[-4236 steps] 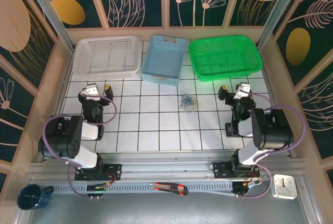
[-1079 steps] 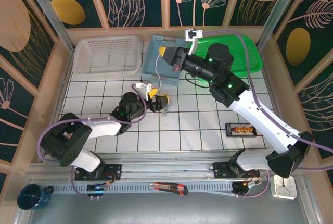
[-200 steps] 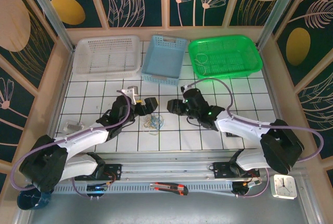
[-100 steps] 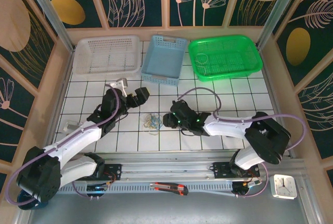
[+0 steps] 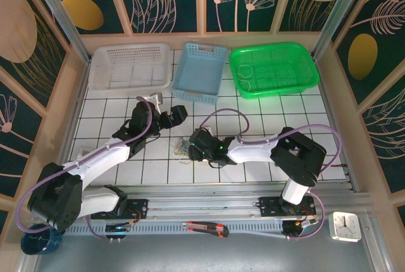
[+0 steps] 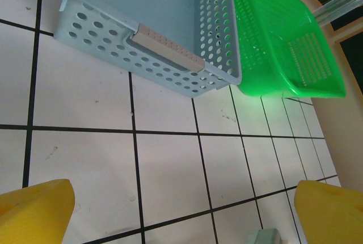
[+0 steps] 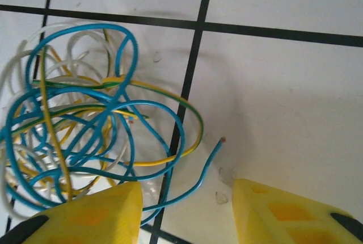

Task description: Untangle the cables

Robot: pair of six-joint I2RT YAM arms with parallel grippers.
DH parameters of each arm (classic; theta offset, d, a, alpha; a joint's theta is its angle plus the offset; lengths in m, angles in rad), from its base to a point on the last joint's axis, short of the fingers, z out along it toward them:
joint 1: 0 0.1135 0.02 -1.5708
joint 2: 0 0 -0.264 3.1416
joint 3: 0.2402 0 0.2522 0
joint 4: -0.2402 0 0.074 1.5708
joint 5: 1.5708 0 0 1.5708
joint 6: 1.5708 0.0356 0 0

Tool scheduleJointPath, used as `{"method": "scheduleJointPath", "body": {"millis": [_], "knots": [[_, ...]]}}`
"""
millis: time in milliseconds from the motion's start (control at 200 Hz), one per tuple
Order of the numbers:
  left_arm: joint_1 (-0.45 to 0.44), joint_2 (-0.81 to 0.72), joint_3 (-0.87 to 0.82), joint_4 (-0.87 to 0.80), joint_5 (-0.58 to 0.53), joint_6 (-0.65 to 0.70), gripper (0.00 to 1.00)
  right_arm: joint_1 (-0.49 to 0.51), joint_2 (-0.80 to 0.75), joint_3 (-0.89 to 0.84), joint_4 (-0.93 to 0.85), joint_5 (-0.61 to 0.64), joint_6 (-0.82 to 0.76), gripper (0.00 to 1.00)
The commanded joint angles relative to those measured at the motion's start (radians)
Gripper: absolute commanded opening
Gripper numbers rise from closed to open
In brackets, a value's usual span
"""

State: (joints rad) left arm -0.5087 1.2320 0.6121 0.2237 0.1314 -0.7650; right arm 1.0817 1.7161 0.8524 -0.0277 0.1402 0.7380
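Note:
The cables are a small tangle of blue, yellow, green-yellow and pale wires lying on the white tiles. My right gripper is low over the tangle's right side, open. One loose blue wire end runs between its yellow fingers, and nothing is clamped. From above, the right gripper sits right beside the tangle. My left gripper hovers one tile behind the tangle, wide open and empty, with bare tile between its yellow fingertips.
Three baskets stand along the back: white, blue and green. A box cutter, a clock and a mug lie on the near rail, outside the tiles.
My right gripper has slid left and down to the tangle's edge, its jaws narrowing by more than half. My left gripper has moved right, towards the middle.

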Motion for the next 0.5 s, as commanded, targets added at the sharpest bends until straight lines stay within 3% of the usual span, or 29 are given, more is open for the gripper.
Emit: {"method": "scheduleJointPath", "body": {"millis": [0, 290, 495], "knots": [[0.007, -0.002, 0.014, 0.011, 0.022, -0.002, 0.99, 0.000, 0.040, 0.043, -0.053, 0.071, -0.020, 0.45], [0.007, 0.009, 0.035, 0.026, 0.036, 0.002, 0.99, -0.030, 0.020, 0.030, -0.146, 0.179, -0.055, 0.41], [0.008, 0.027, 0.055, 0.024, 0.042, 0.016, 0.99, -0.129, -0.045, -0.001, -0.161, 0.176, -0.108, 0.40]]}}
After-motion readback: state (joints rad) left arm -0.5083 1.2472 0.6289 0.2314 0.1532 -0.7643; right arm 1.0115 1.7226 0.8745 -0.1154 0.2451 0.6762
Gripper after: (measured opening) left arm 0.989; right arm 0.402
